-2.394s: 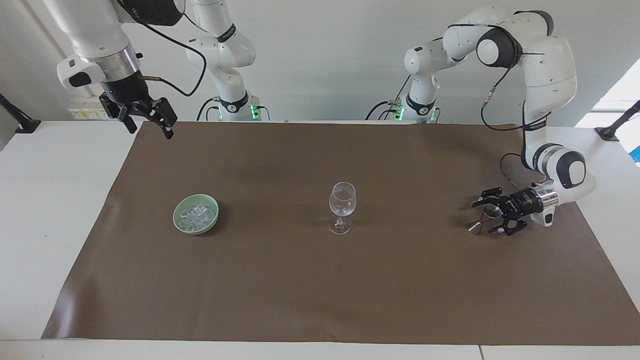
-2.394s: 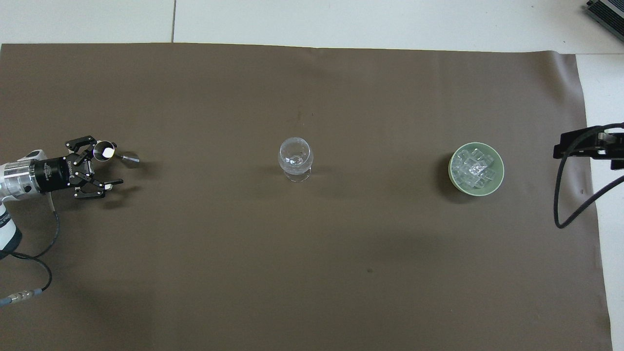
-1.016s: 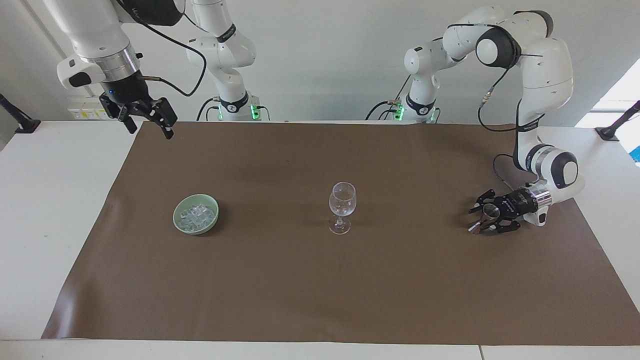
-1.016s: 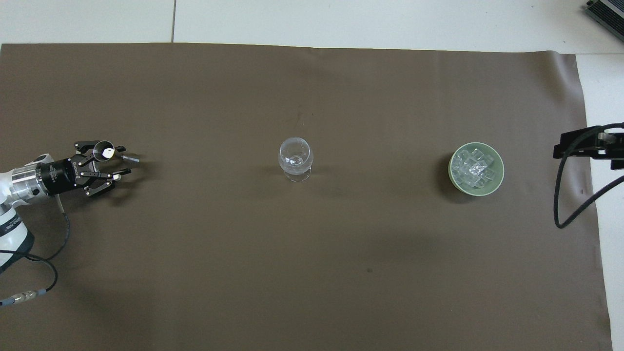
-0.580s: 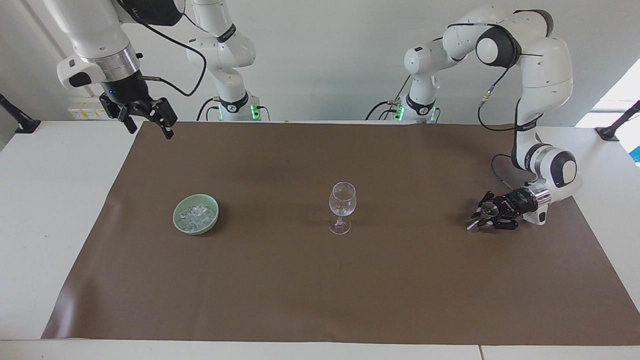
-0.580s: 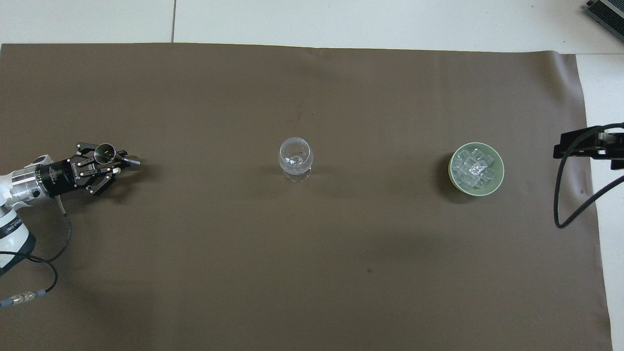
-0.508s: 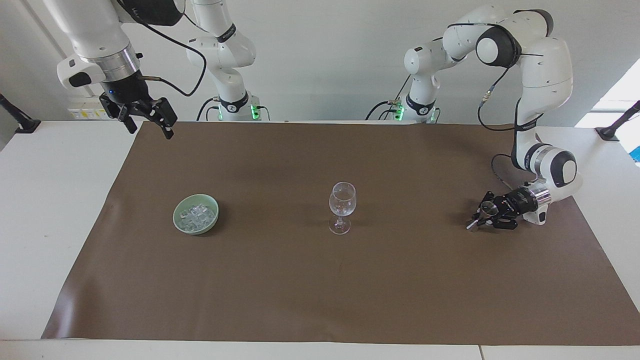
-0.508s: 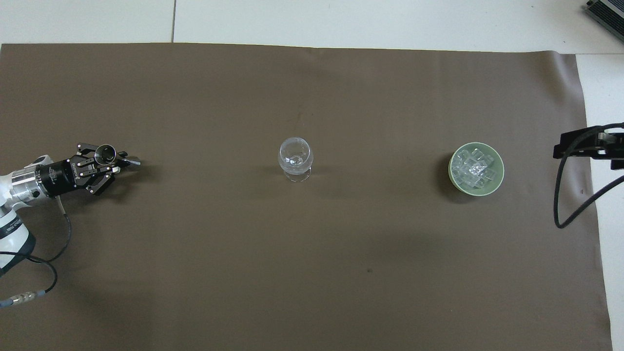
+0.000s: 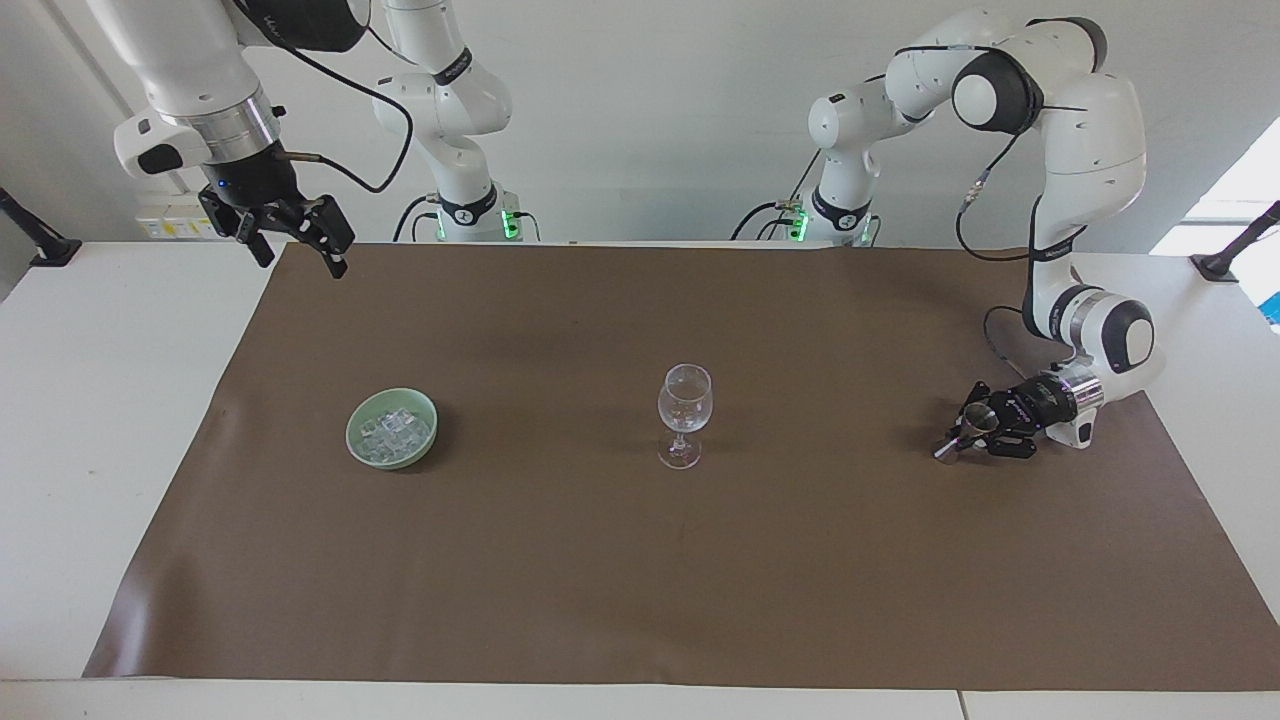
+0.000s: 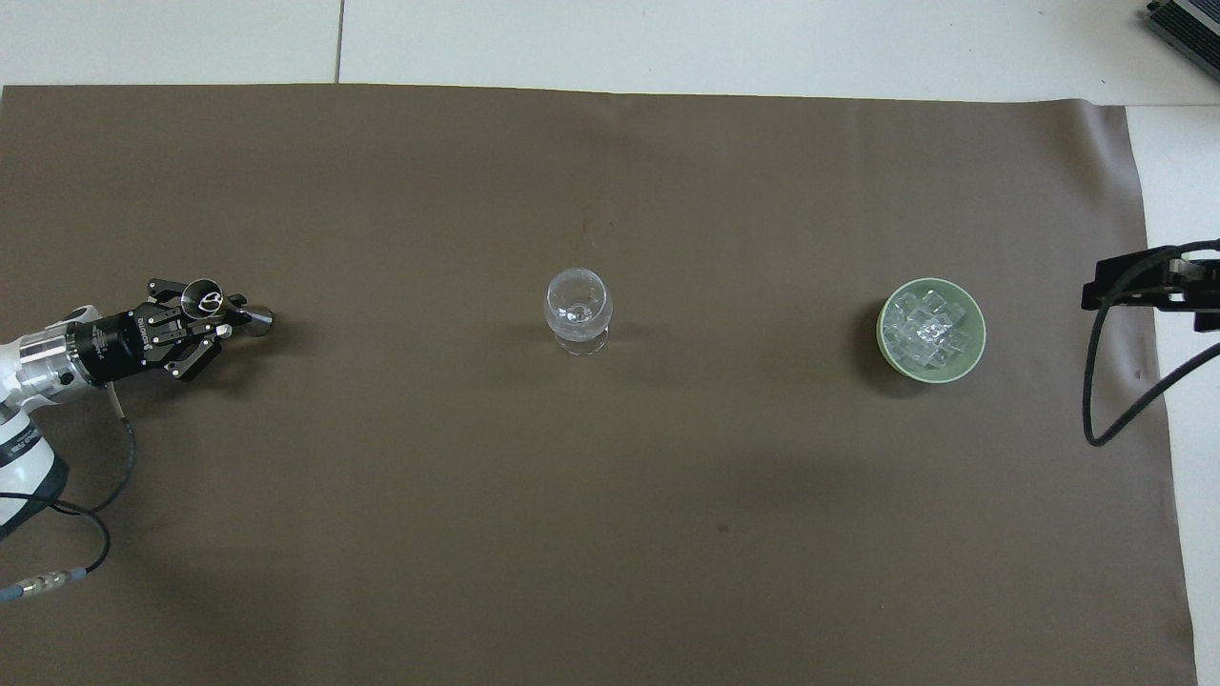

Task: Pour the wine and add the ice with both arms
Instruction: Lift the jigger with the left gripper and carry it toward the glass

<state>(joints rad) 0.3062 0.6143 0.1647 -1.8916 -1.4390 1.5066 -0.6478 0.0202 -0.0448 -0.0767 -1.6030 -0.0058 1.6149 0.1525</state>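
Observation:
A clear wine glass (image 9: 685,412) (image 10: 578,310) stands upright at the middle of the brown mat and looks empty. Toward the left arm's end stands a small steel jigger (image 9: 966,431) (image 10: 206,299). My left gripper (image 9: 978,433) (image 10: 222,318) lies low and level at the mat, shut on the jigger's waist. No wine is in view; what the jigger holds I cannot tell. The ice (image 9: 394,430) (image 10: 929,330) fills a pale green bowl (image 9: 356,446) (image 10: 883,333) toward the right arm's end. My right gripper (image 9: 300,256) hangs open and empty, high over the mat's edge.
The brown mat (image 9: 640,580) covers most of the white table (image 9: 110,420). A black cable (image 10: 1096,381) loops down from the right arm beside the bowl. Black clamps (image 9: 40,245) sit at the table's two ends near the robots.
The left gripper's fingers have closed in from wide open onto the jigger, and the hand has shifted slightly. The right arm, glass and bowl have not moved.

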